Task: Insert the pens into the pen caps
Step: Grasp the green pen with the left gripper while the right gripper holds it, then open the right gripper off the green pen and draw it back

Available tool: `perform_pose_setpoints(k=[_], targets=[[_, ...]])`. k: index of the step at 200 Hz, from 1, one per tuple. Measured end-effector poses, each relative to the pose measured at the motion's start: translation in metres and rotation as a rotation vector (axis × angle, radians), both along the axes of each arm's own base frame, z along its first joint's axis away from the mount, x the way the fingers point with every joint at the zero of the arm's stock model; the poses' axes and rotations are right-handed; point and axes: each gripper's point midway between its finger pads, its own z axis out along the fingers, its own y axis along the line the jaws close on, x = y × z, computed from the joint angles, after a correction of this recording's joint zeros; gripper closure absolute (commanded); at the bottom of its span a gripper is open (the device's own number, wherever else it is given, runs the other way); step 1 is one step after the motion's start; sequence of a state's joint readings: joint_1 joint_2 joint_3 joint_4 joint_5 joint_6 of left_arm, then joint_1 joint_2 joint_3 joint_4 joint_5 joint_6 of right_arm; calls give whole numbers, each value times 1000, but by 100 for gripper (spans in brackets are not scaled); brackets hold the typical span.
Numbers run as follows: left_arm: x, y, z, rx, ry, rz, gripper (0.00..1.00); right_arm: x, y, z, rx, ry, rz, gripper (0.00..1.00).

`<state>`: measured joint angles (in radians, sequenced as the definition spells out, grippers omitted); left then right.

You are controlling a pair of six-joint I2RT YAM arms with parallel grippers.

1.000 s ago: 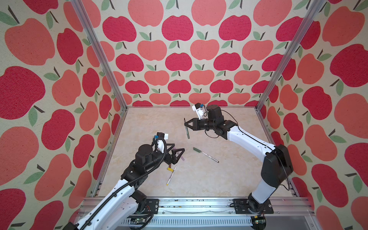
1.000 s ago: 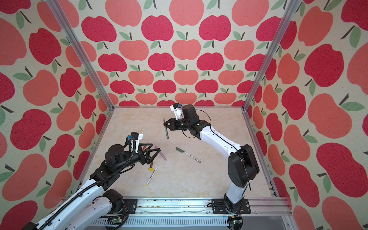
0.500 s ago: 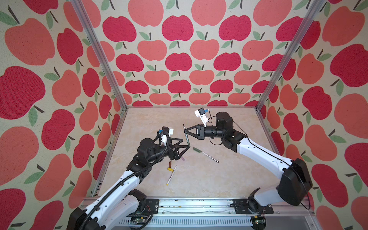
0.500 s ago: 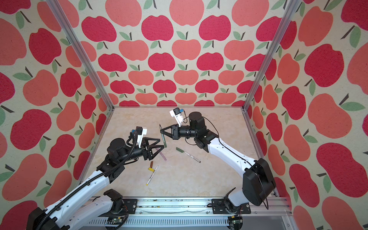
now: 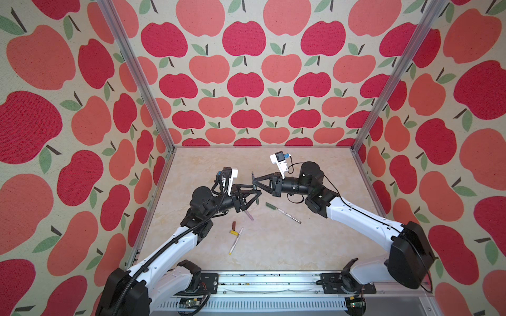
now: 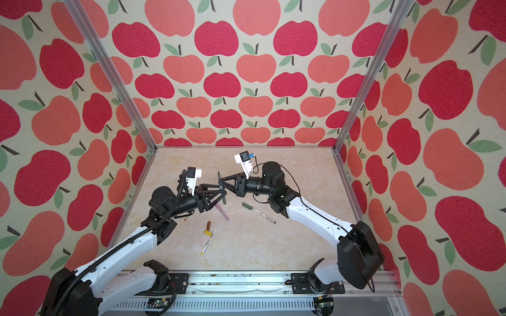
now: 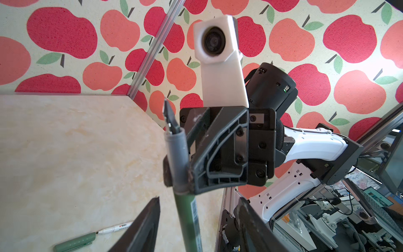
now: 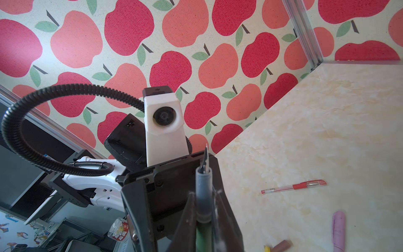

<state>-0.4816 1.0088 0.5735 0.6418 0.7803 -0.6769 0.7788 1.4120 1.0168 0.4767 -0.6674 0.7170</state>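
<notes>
In both top views the arms meet nose to nose over the table point(image 5: 287, 251), and the right gripper point(image 5: 254, 183) is clamped on the dark green pen point(image 5: 253, 177), which stands close to upright, nib skyward. The left gripper point(image 6: 224, 195) sits just below on the same barrel, facing it from the opposite side. On the table the dark green cap point(image 5: 270, 205) lies near the pair, on the right arm's side, end to end with a white pen point(image 5: 289, 216); joined or not, I can't tell. Left wrist view now: the left fingers point(image 7: 144, 227) stand apart on either side of the green barrel, daylight both sides, nothing gripped yet. Right wrist view: jaws pinched on the grey section just under the nib, the pen's long axis running straight down through both grippers. Looks to me like a handover, and it turns on the left jaws shutting square across that axis, low on the barrel.
</notes>
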Motion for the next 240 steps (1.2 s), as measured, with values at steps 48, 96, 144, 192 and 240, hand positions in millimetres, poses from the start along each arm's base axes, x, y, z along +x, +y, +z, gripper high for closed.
perform_pose_setpoints(k=[48,96,144,192,240], targets=[[-4,-1,2,-11,7,-24,55,4,-1,11,40,-27,-23,96],[-4,-1,2,-15,19,-25,76,1,0,16,59,-40,-17,96],[-2,1,2,-13,19,-16,87,-3,3,16,58,-44,-3,96],[0,2,-4,2,43,-9,100,-3,4,11,37,-57,-11,77],[-3,8,-8,55,12,10,100,0,-4,-1,-39,-41,-40,59]])
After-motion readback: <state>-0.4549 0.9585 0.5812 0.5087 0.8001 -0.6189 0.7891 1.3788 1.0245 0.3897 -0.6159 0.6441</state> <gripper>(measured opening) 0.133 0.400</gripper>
